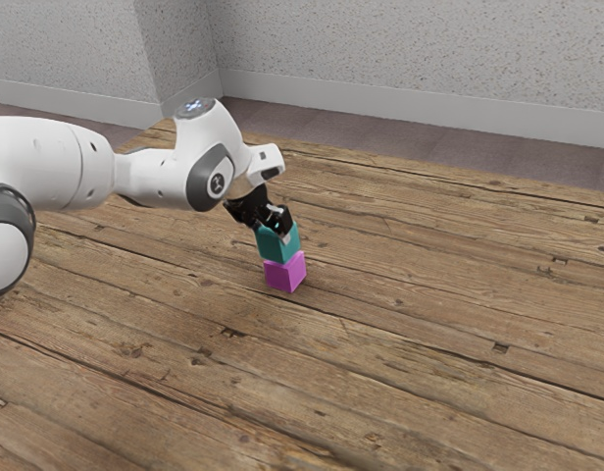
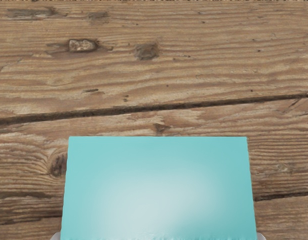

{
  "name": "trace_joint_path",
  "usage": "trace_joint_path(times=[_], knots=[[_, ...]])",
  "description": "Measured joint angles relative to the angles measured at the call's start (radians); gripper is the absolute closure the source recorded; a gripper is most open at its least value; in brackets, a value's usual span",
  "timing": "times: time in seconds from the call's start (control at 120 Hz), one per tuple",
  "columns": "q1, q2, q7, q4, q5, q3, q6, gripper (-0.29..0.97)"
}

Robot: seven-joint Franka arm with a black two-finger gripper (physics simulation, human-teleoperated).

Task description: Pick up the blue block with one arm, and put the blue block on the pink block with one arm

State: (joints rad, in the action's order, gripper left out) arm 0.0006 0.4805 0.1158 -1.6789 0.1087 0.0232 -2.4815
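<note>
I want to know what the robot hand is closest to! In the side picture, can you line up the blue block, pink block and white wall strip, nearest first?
1. blue block: held by the gripper, between its fingers.
2. pink block: directly under the blue block, touching it.
3. white wall strip: far behind, at the wall's foot.

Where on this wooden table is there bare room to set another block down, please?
The planks lie bare to the exterior view's right of the pink block and across the whole foreground. It is crowded where the gripper grips the blue block on the pink one, and on the exterior view's left, under the arm.
</note>
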Motion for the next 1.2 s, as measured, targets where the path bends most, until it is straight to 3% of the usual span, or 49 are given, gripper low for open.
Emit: trace_joint_path(times=[0.583, 0.825, 0.983, 1.2], knots=[[0.001, 0.029, -0.003, 0.040, -0.008, 0.000, 0.005, 0.34], [-0.002, 0.027, 0.010, 0.042, 0.001, 0.001, 0.007, 0.11], [-0.001, -0.004, 0.017, 0.040, 0.003, 0.001, 0.020, 0.05], [-0.009, -0.051, 0.024, 0.092, 0.002, -0.006, 0.173, 0.02]])
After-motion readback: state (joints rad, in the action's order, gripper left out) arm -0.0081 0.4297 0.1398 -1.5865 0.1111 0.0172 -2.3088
